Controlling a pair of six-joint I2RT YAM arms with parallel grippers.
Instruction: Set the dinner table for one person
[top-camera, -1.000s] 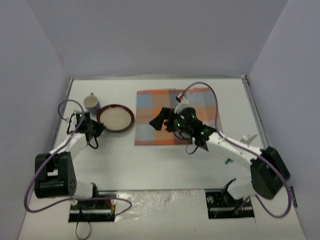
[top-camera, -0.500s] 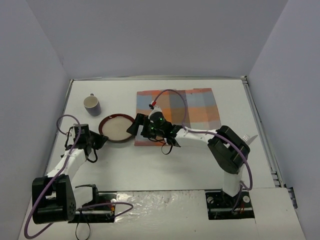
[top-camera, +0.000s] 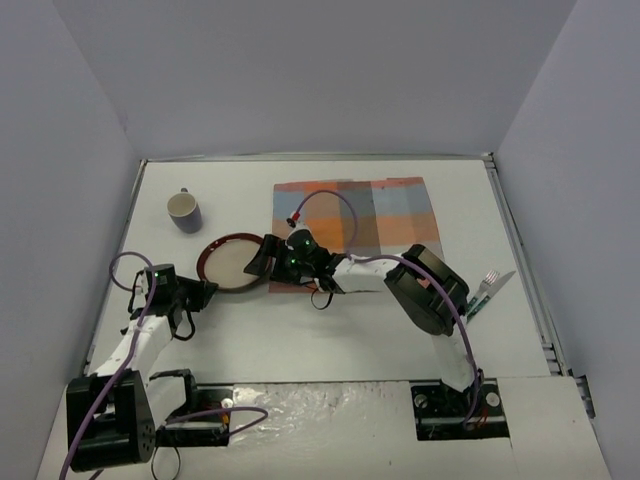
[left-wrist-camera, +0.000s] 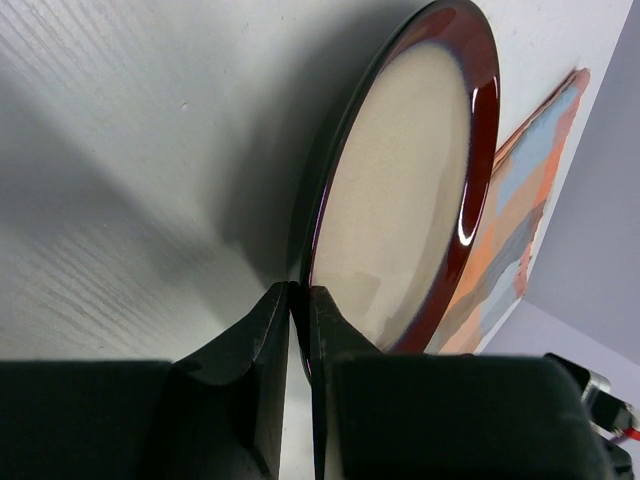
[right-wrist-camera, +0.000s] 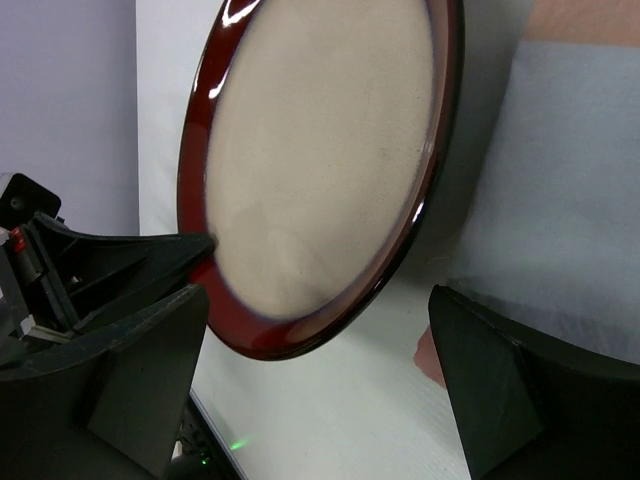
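- A white dinner table (top-camera: 300, 340) with thin metal rails along its edges, seen from above, with two robot arms mounted at its near edge.
- A round plate (top-camera: 232, 262) with a dark red rim and a beige centre sits in the left half of the dinner table, roughly midway between the near and far edges.
- The left gripper (top-camera: 200, 290) has its jaws closed tight on the plate's near-left rim. Its wrist camera shows the two black fingers (left-wrist-camera: 270, 330) pinching the thin edge, with a dark shadow on the white surface under that side of the plate.
- The right arm reaches across to the left, and the right gripper (top-camera: 262, 262) is at the plate's right edge. Its jaws stand wide apart, with the rim of the plate between them, and they are not gripping it.
- An orange-and-blue plaid mat (top-camera: 370, 215) lies flat toward the far edge, right of centre. Its left edge is just beside the plate.
- A dark mug (top-camera: 184, 210) with a pale inside stands upright near the far left corner, apart from the plate.
- A fork (top-camera: 488, 285) lies near the right edge.
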